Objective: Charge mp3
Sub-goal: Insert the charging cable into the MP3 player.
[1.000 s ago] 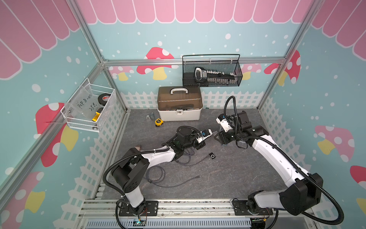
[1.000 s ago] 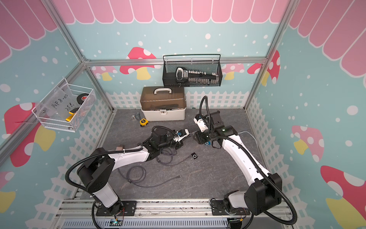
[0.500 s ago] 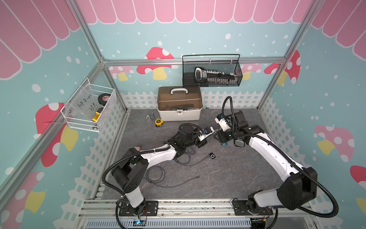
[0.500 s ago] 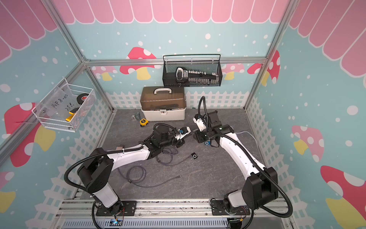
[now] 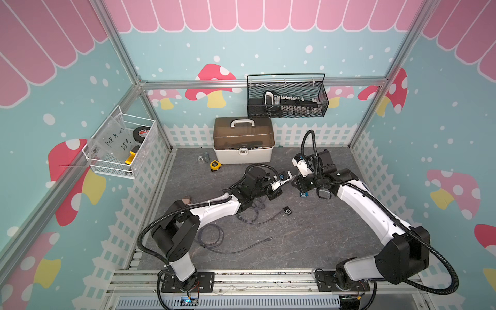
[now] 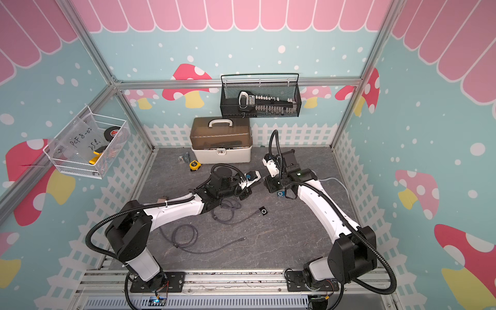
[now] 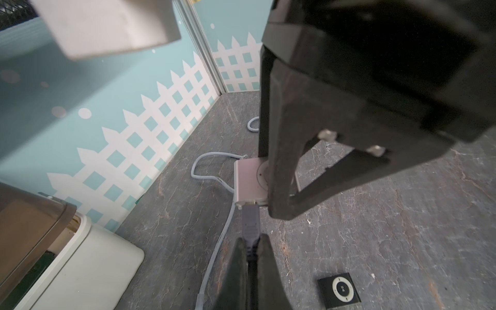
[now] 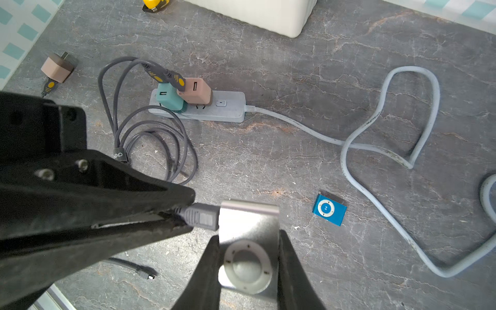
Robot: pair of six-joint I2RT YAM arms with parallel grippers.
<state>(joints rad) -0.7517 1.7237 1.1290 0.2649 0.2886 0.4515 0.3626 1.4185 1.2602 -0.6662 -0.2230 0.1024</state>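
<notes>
A silver mp3 (image 8: 248,236) with a round white control pad hangs well above the floor, and my right gripper (image 8: 248,268) is shut on its two sides. My left gripper (image 7: 252,243) is shut on the grey cable plug (image 7: 251,222). The plug (image 8: 201,216) meets the mp3's edge (image 7: 245,185); how deep it sits I cannot tell. Its cable runs back to coils (image 8: 150,142) beside a white power strip (image 8: 230,107) that carries a teal charger (image 8: 169,99) and a tan charger (image 8: 197,91).
A blue mp3 (image 8: 328,209) and a black mp3 (image 5: 287,211) lie on the floor close by. The strip's white cord (image 8: 389,150) loops across the floor. A loose cable end (image 8: 146,275), a tan charger (image 8: 57,67) and a toolbox (image 5: 243,142) are also near.
The right gripper's jaws have closed in on the silver mp3. Both grippers have drawn slightly closer together at mid-floor. The left gripper has stayed shut on the plug.
</notes>
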